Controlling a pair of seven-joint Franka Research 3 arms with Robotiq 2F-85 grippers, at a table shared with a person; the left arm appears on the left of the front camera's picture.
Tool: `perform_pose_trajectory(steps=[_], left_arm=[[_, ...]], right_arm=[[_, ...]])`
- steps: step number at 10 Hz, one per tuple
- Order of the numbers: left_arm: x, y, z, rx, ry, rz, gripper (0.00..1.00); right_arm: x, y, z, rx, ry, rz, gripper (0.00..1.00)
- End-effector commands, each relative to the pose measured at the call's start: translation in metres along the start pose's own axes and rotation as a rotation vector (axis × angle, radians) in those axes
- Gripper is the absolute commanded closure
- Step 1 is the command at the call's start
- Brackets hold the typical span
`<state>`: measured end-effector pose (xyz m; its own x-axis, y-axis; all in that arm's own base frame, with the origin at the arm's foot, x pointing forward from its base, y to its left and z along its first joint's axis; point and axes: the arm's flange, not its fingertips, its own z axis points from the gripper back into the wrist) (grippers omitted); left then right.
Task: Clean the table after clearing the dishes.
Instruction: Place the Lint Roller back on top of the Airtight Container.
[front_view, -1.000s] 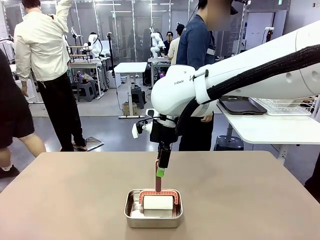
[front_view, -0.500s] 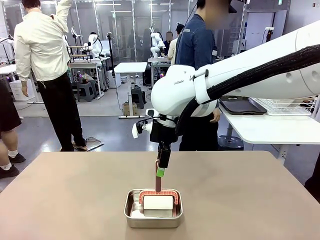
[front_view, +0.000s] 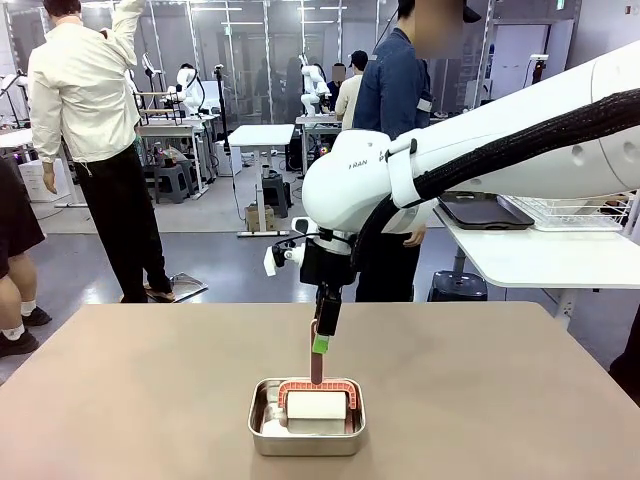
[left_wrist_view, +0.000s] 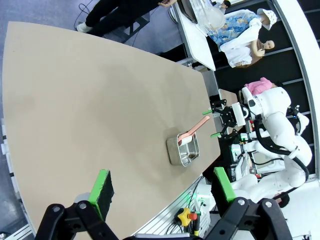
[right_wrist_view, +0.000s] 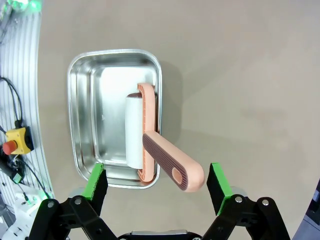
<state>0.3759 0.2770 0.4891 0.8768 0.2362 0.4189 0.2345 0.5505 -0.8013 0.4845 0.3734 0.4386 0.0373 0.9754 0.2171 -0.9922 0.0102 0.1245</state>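
Observation:
The brownish table (front_view: 150, 400) carries a small steel tin (front_view: 306, 432) near its front edge. In the tin lies a roller (right_wrist_view: 134, 131) with a white roll and a salmon frame, its ribbed handle (right_wrist_view: 172, 162) sticking up. My right gripper (front_view: 320, 346) hangs straight above it. In the right wrist view the right gripper (right_wrist_view: 156, 187) is open, and the handle's end stands between the fingers without touching them. My left gripper (left_wrist_view: 162, 187) is open and empty, high over the table's edge, far from the tin (left_wrist_view: 183, 150). Dishes are in view in the rack on the side table.
A white-topped side table (front_view: 540, 255) at the right holds a dark tray (front_view: 484, 211) and a wire rack (front_view: 580, 210). A person in a dark blue shirt (front_view: 395, 95) stands behind my right arm. Other people stand farther back at the left.
My right arm, the roller and the tin have stayed put. Only the people in the background have shifted a little.

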Motion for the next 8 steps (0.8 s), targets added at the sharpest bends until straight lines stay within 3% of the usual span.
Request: perform_pose_trajectory(steps=[1, 4, 8], left_arm=[[-0.002, -0.005, 0.003, 0.002, 0.01, 0.012, 0.0], [-0.002, -0.005, 0.003, 0.002, 0.01, 0.012, 0.0], [-0.002, -0.005, 0.003, 0.002, 0.01, 0.012, 0.0]], right_arm=[[-0.013, -0.003, 0.038, 0.025, -0.103, -0.074, 0.0], [-0.068, -0.015, 0.089, 0.215, -0.294, -0.295, 0.0], [-0.21, -0.05, 0.127, 0.523, -0.724, -0.751, 0.0]])
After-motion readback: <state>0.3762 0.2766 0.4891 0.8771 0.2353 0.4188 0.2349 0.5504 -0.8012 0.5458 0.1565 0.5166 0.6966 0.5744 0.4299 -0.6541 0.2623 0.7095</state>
